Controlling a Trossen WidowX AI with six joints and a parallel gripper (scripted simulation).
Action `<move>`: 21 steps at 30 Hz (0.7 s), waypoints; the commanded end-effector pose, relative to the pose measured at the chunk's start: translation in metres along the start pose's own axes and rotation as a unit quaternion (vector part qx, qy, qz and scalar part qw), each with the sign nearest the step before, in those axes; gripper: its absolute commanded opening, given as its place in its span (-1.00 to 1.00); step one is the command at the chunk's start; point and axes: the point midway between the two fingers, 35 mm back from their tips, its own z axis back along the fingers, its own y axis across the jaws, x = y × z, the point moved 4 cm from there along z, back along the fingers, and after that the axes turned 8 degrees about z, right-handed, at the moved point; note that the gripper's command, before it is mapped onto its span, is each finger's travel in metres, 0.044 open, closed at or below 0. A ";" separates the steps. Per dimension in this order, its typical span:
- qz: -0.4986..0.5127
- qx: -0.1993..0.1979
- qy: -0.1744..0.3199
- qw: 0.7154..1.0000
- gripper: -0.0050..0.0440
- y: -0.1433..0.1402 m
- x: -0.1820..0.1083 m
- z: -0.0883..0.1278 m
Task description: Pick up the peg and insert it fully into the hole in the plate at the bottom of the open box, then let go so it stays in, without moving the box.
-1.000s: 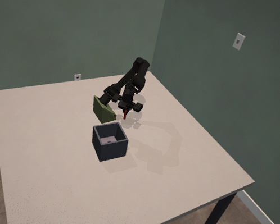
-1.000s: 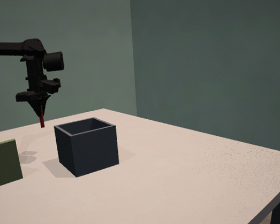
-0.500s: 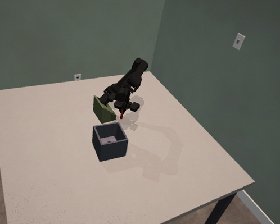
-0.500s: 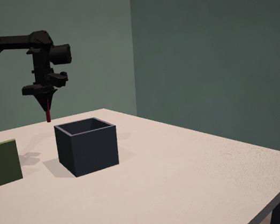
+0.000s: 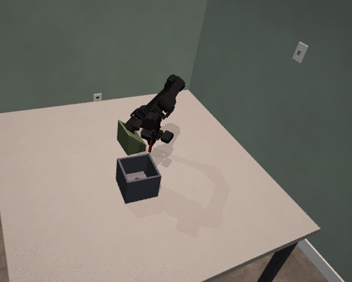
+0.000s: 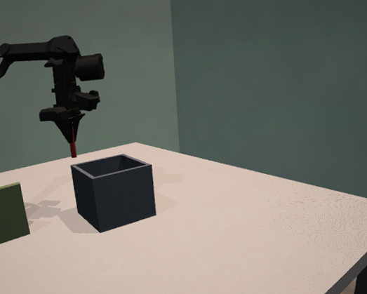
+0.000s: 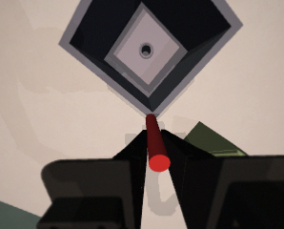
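the jaws are clenched on the red peg, which hangs upright from the gripper. top view: the peg sits just behind the far corner of the dark open box on the table, beside a green block; the pale plate lies at the box bottom. exterior view: the peg hangs above and behind the box, clear of its rim. wrist view: the peg points at the box's near corner, short of the plate's hole. no writing or labels are readable anywhere.
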 end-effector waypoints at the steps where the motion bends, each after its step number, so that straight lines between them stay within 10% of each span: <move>1: -0.001 -0.001 0.001 1.000 -0.80 -0.001 0.012 0.001; 21: -0.004 0.001 0.003 1.000 -0.80 -0.006 0.064 0.000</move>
